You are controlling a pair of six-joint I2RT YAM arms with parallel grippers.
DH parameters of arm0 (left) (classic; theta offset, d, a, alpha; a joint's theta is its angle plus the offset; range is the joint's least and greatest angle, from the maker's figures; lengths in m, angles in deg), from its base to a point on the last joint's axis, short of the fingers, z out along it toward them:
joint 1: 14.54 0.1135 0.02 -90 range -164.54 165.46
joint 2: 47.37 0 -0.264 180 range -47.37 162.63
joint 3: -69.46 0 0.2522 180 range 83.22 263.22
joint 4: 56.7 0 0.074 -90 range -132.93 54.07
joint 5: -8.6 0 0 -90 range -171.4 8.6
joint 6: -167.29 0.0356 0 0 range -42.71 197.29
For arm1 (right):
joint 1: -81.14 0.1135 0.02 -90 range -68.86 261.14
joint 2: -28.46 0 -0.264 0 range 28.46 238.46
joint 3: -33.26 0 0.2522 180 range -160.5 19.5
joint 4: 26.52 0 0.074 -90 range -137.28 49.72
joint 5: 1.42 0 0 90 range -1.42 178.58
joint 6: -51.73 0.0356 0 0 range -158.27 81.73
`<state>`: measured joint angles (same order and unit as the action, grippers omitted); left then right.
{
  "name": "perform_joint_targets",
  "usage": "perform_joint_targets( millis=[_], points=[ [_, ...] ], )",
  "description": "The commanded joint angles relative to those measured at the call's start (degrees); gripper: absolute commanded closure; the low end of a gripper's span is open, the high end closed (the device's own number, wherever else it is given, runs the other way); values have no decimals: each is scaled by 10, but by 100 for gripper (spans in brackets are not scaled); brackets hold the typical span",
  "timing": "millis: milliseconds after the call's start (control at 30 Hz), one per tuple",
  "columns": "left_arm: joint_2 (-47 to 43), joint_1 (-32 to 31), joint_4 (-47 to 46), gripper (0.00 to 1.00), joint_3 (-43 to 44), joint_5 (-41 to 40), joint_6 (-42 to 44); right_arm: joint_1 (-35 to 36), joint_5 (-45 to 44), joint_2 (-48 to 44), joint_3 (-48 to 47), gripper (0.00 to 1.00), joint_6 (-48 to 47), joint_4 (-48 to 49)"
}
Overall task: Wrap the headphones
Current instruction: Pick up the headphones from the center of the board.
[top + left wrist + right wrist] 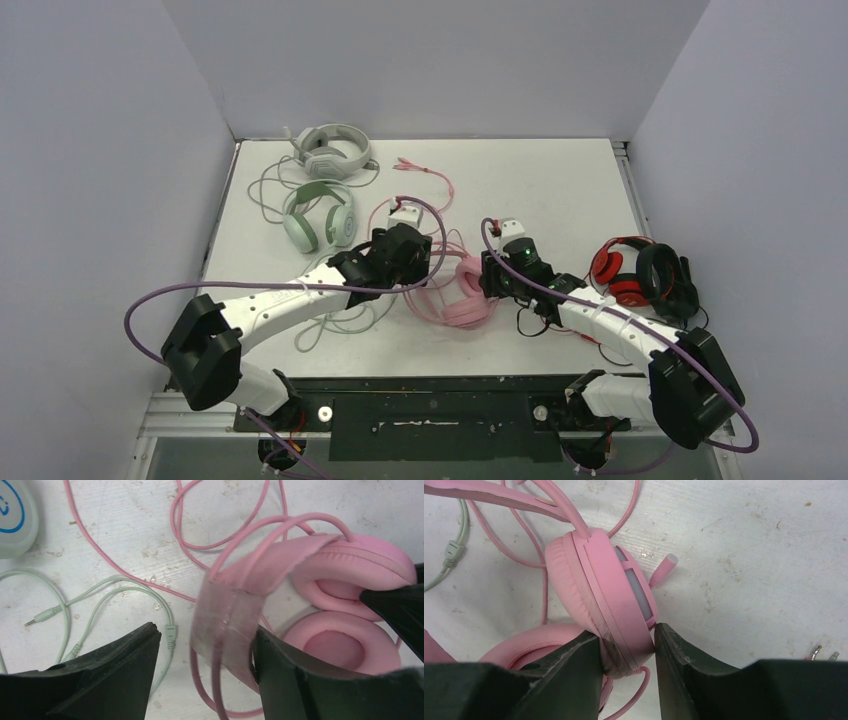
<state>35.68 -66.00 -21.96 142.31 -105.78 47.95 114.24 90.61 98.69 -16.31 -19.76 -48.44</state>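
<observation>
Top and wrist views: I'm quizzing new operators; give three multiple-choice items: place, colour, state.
1. The white headset lies: A back-left corner; B front-right corner; C between the arms.
2. The cable with the jack plug beside the left gripper is: A pink; B green; C red.
3. The right gripper is: A open above bare table; B closed on the pink ear cup; C holding a plug.
Answers: A, the top view shows it far back, left; B, it is pale green; B, both fingers press the cup.
</observation>
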Motion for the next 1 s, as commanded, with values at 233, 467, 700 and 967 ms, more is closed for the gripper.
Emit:
perform_joint_targets(
  millis=[233,467,700,967],
  points=[
    [4,13,23,19,36,-21,58,5,35,-27,-7,65,-10,45],
    [67,-8,112,20,115,-108,79,7,33,-20,-10,64,-9,46],
    [100,-20,157,32,153,-139,73,10,36,-18,-13,64,-8,49],
    [137,-27,205,48,187,-163,67,10,37,-17,-19,63,-1,51]
  ],
)
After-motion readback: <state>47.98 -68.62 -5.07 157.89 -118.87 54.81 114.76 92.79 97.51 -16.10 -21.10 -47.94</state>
